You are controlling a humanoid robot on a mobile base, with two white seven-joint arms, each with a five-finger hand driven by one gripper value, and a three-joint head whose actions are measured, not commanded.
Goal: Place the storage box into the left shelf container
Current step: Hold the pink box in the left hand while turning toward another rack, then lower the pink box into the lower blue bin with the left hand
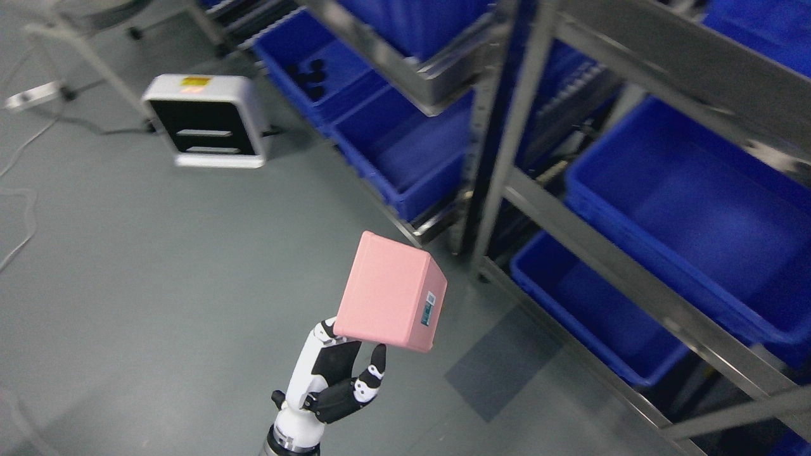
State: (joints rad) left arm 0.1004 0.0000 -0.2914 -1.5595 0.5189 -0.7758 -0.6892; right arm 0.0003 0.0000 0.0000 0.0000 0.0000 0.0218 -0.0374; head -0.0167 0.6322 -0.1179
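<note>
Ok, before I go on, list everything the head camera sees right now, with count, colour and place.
box: one, pink, small label on its side, held up at centre bottom, over the floor.
bins: at least five, blue, on the shelves; one at top holds dark items.
shelves: two racks, grey metal, top centre to right.
device: one, white frame with black face, on the floor at upper left.
cables: a few, pale, floor at left.
floor: grey.
left hand: white and black, gripping the box from below.
</note>
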